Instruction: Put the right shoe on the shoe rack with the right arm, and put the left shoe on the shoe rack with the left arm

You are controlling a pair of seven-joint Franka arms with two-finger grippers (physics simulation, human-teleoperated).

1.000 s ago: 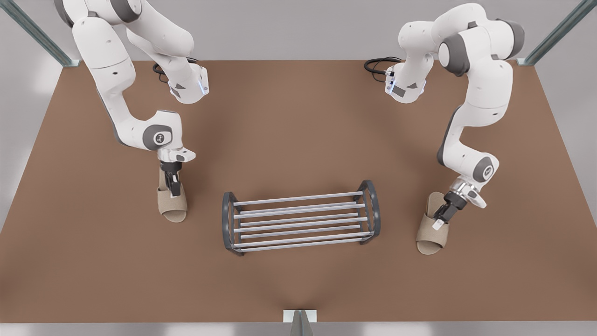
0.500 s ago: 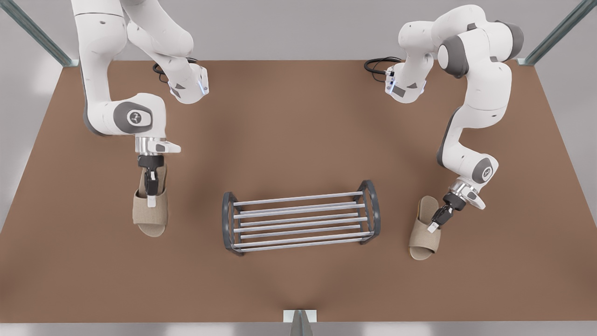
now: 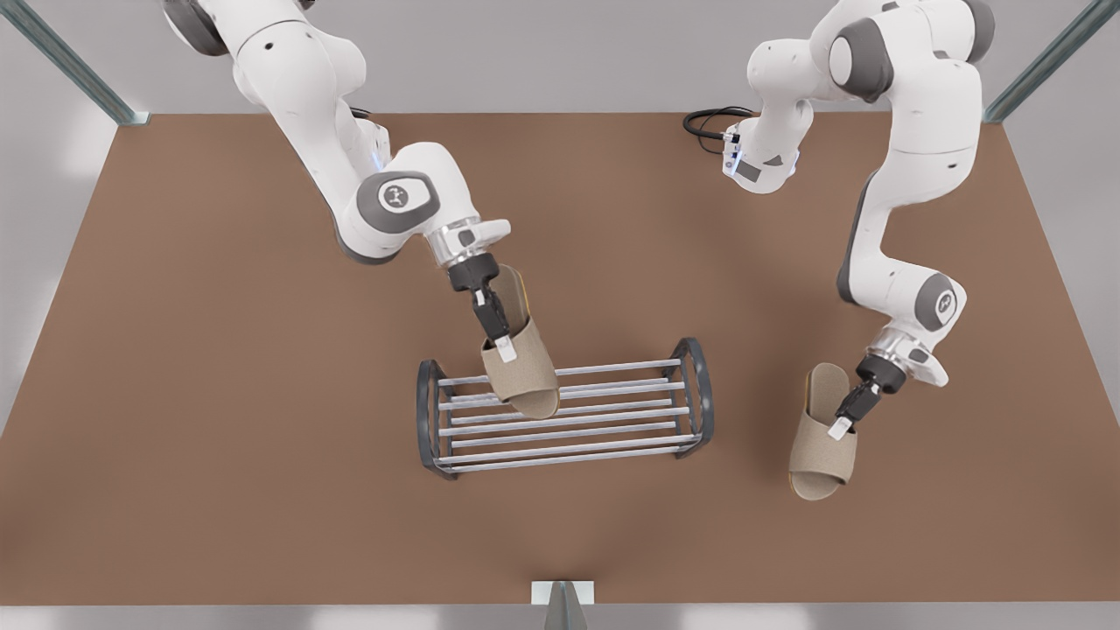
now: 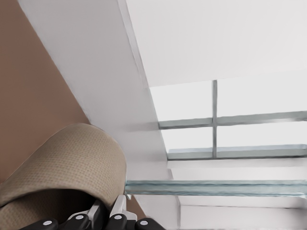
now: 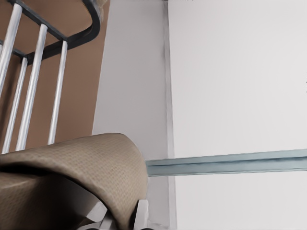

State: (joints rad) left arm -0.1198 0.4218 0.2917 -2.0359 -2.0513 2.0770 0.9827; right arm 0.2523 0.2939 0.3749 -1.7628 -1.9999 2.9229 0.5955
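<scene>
Now two slippers, one held per gripper: right gripper (image 3: 501, 344), left gripper (image 3: 845, 420).

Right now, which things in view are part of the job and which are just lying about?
Job: shoe rack; right shoe, held by right gripper over the rack; left shoe, held by left gripper beside the rack.
Lying about: black cable, table.
</scene>
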